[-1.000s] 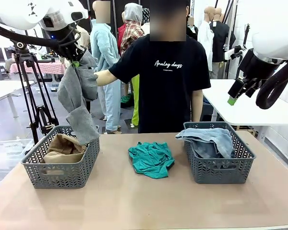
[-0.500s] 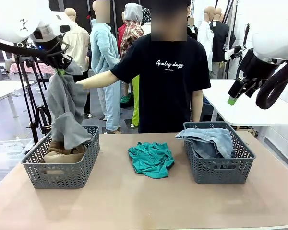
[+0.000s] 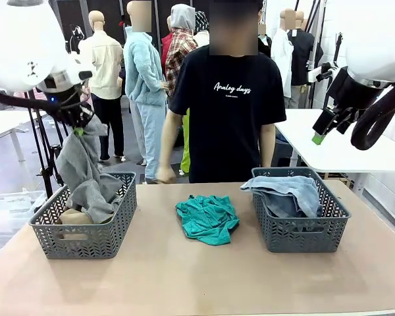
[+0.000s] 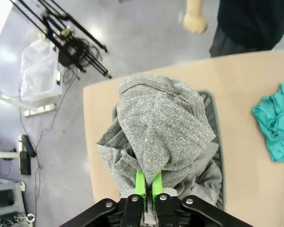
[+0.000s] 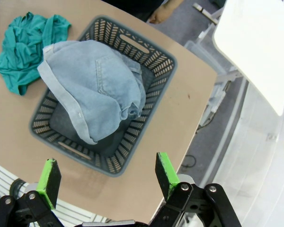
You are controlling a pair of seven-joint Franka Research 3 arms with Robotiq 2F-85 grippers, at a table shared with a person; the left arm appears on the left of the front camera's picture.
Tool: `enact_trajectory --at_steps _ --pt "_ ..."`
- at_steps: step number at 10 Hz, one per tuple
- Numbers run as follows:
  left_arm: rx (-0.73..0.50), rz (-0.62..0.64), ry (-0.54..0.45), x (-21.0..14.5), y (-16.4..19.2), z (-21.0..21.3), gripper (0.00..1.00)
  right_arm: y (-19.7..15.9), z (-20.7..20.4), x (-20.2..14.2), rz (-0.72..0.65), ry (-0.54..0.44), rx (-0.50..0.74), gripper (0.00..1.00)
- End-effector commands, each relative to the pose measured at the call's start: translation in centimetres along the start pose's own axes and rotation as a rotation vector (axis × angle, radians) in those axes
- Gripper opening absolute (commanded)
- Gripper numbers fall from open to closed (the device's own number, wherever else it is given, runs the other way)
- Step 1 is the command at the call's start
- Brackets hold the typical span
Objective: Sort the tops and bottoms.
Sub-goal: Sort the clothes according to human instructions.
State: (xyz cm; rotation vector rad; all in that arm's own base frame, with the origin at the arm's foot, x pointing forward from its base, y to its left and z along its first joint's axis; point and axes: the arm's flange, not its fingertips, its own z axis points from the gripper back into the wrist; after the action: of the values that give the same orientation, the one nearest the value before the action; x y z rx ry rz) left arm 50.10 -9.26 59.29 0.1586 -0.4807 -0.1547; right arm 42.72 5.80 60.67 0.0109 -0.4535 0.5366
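My left gripper (image 3: 79,130) is shut on the heather-grey tee (image 3: 84,172), which hangs down into the left basket (image 3: 84,238). In the left wrist view the grey tee (image 4: 158,135) bunches over the pinched green fingers (image 4: 140,182). A tan top (image 3: 69,216) lies under it in that basket. The teal-green tee (image 3: 207,218) lies crumpled on the table's middle, also seen as the teal tee (image 5: 23,47). The light blue denim bottoms (image 3: 286,192) fill the right basket (image 3: 301,232). My right gripper (image 5: 106,176) hangs open high above the denim (image 5: 92,87).
A person in a black tee (image 3: 227,105) stands at the far edge of the table, one hand (image 3: 163,175) hanging near the left basket's far corner. A tripod (image 3: 43,148) stands behind the left basket. A white table (image 3: 329,141) lies at the right.
My left gripper has moved left and down with the grey tee, whose lower end now rests in the left basket. The person's arm has dropped from the tee to their side.
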Motion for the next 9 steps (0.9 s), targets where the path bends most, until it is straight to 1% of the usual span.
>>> enact_trajectory --at_steps 1,2,3,4,5,7,8,9 --pt "-0.044 -0.01 0.088 -1.8 0.3 -1.9 0.0 0.2 -0.1 0.0 -0.009 0.01 -0.02 1.0" --pt "-0.089 -0.006 0.139 -2.1 0.0 -3.4 0.0 0.2 -0.1 0.0 -0.009 0.01 -0.02 1.0" --pt "-0.125 -0.002 0.17 -2.3 -0.5 -4.2 0.0 0.2 -0.1 0.0 -0.009 0.01 -0.02 1.0" --pt "-0.134 -0.006 0.178 -1.3 -0.7 -2.6 0.0 0.2 -0.1 0.0 -0.009 0.01 -0.02 1.0" --pt "-0.071 0.004 0.138 -2.6 -0.8 -4.3 0.0 0.2 -0.1 0.0 -0.009 0.01 -0.02 1.0" --pt "-0.071 0.004 0.138 -2.6 -0.8 -4.3 0.0 0.2 -0.1 0.0 -0.009 0.01 -0.02 1.0" --pt "-0.094 -0.003 0.16 -2.5 -1.1 -4.5 0.0 0.2 -0.1 0.0 -0.009 0.01 -0.02 1.0" --pt "-0.082 -0.007 0.183 -2.0 -1.6 -6.1 0.0 0.2 -0.1 0.0 -0.009 0.01 -0.02 1.0"
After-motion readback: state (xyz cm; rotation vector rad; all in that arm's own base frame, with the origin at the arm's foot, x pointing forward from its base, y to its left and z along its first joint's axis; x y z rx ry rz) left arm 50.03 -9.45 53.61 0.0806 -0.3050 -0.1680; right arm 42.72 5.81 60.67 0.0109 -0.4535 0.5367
